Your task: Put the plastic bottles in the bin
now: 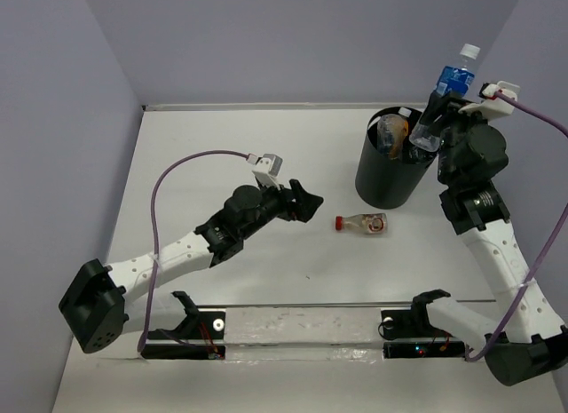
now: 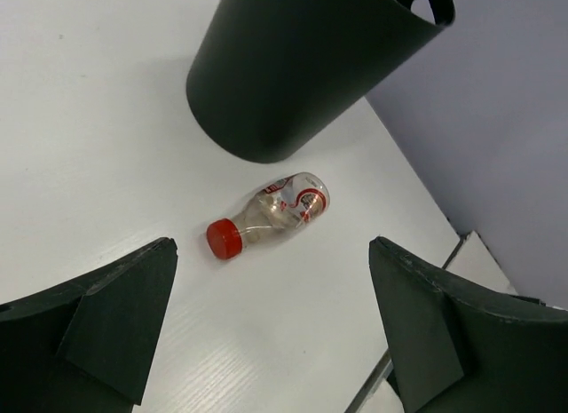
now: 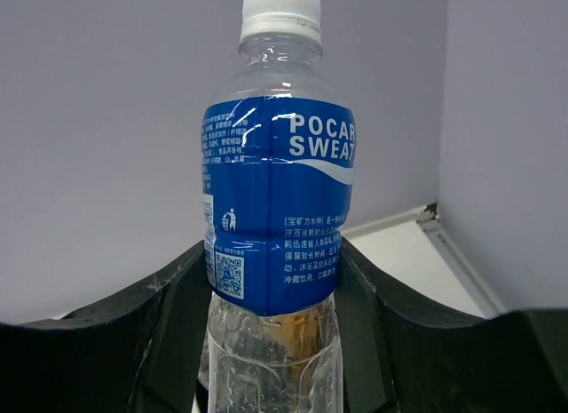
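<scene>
Black bin (image 1: 383,178) stands upright at the far right of the table (image 1: 222,146). I can see at least one amber-tinted bottle (image 1: 391,129) in its mouth. The right gripper (image 1: 433,122) is clamped on the blue-labelled bottle (image 3: 280,209), clear with a white cap, held cap-up at the bin's right rim; I judge release is next. The left gripper (image 1: 306,202) has its jaws spread wide and empty, facing the red-capped bottle (image 2: 271,213). That one lies on its side near the bin. Two left, by my count.

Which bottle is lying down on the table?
The small red-capped bottle lies on its side beside the black bin. The blue-labelled bottle is held up by the right gripper, and an orange bottle sits inside the bin.
</scene>
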You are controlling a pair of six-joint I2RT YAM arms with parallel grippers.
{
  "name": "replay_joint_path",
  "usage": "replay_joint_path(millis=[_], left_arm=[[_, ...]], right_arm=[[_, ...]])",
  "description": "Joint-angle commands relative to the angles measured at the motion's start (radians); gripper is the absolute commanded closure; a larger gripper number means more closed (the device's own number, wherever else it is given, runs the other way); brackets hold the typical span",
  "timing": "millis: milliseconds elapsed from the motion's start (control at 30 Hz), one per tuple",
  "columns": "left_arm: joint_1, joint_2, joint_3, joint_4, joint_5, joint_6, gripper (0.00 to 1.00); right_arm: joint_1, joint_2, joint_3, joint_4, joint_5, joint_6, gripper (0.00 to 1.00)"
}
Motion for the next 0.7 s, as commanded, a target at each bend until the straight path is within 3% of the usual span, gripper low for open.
replay_joint_path(millis=[0, 200, 667], left_arm=[[-0.066, 0.041, 0.037, 0.087, -0.019, 0.133, 0.01], [-0.146, 0.133, 0.083, 0.094, -0.068, 0.268, 0.01], [-0.165, 0.348, 0.247, 0.087, 0.036, 0.467, 0.01]], right_arm=[[-0.086, 0.051, -0.032, 0.262, 0.048, -0.051, 0.75], [-0.14, 0.115, -0.118, 0.419, -0.007, -0.121, 0.76], [-0.2, 0.174, -0.317, 0.492, -0.229, 0.049, 0.76]])
